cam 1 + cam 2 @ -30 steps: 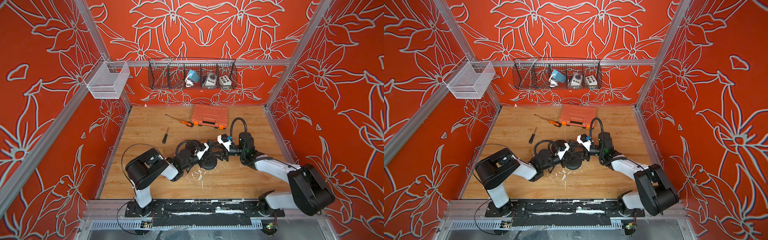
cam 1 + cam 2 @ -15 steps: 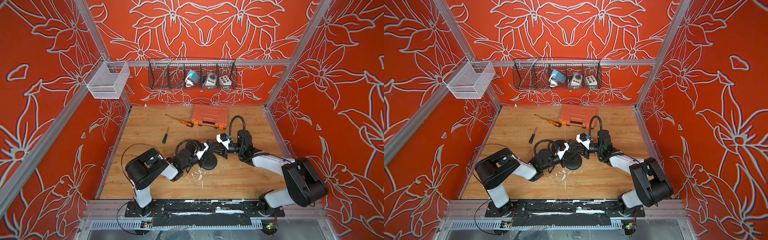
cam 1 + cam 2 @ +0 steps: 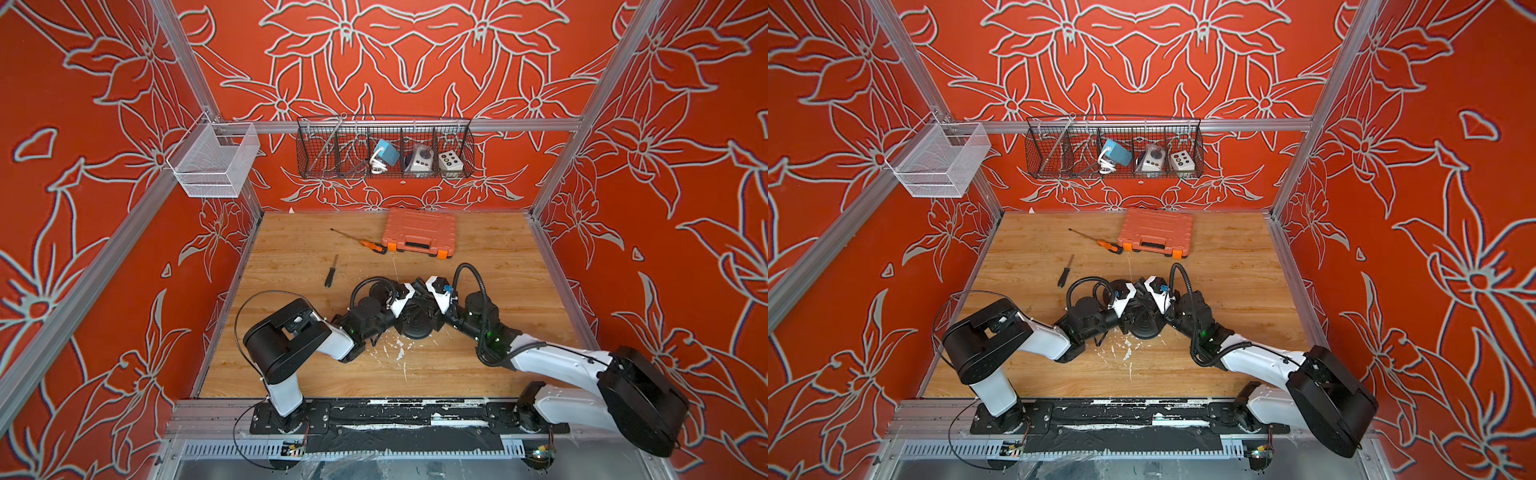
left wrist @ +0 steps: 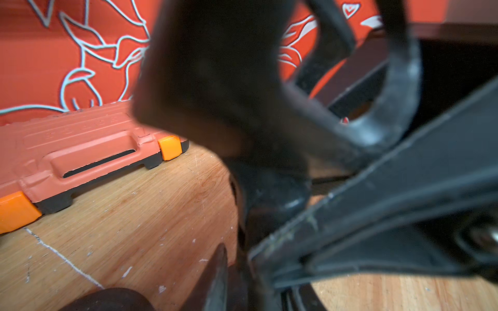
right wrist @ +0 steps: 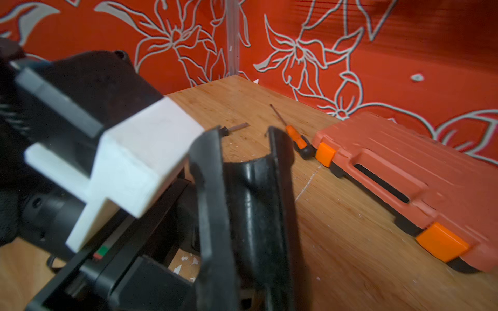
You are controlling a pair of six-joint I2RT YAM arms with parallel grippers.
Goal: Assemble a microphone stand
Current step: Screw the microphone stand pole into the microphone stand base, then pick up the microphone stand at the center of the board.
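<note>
Microphone stand point(image 3: 417, 326) sat on the wooden tabletop point(image 3: 291, 249) near the front middle, directly beneath the two grippers, which met over it from either side. Its round base point(image 3: 1144, 328) was a matte black disc lying flat, partly covered by the arms. The left gripper point(image 3: 411, 308) reached in from the left and the right gripper point(image 5: 245, 134) from the right, their tips close together above the disc.

In the right wrist view the right gripper's flat black fingers point(image 5: 210, 188) sat against either side of a glossy black stem point(image 5: 250, 194), rounded like a tube with a lengthwise groove; that gripper was clamped on it. The left gripper's jaws were partly open; its wrist view was filled with blurred black shapes.

The tabletop was pale wood with visible grain, scuffed, flecked with white chips and crossed by a thin chalky line. A ribbed orange plastic tool case point(image 3: 419, 232), closed, with brighter orange latches and a moulded handle slot, lay toward the back, well apart from the stand. A slim orange-handled screwdriver point(image 3: 361, 242) with a thin steel shaft lay just beside the case's corner; a short black-handled screwdriver point(image 3: 331, 272) lay on its own between the case and the left arm.
</note>
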